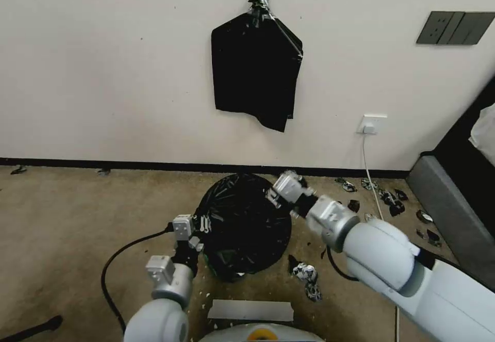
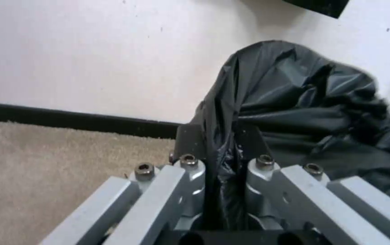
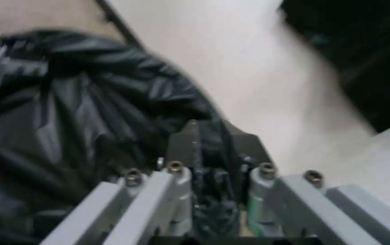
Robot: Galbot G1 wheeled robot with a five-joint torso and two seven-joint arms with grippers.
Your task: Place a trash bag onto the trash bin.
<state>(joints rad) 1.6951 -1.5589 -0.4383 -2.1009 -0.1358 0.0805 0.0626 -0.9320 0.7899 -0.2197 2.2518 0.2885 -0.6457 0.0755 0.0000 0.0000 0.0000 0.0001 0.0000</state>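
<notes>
While the left jaws are pressed together on black film, pinching a fold of the trash bag [image 1: 242, 226], and the right jaws are still closing on another, the work sits about midway. In the left wrist view the left gripper [image 2: 220, 149] has a pleat of plastic squeezed between its dark pads, the bag billowing up beyond it against the wall; in the right wrist view the right gripper [image 3: 213, 146] is closing on a gathered edge, though that picture is smeared and I judge this more than see it crisply. From the head view the left gripper [image 1: 198, 228] is at the bag's near-left edge and the right gripper [image 1: 276, 195] at its far-right edge, so the bag is stretched between them low over the carpet. It seems draped over the trash bin, which is hidden beneath the plastic; I cannot tell how far the mouth has gone down over the rim. Done so far, by the look of it: bag opened and partly drawn over the bin. Left: seating the edge all round and letting go. Torn black scraps [image 1: 307, 275] lie on the carpet just beside, and a flat black bundle [image 1: 255, 68] hangs taped to the wall behind.
</notes>
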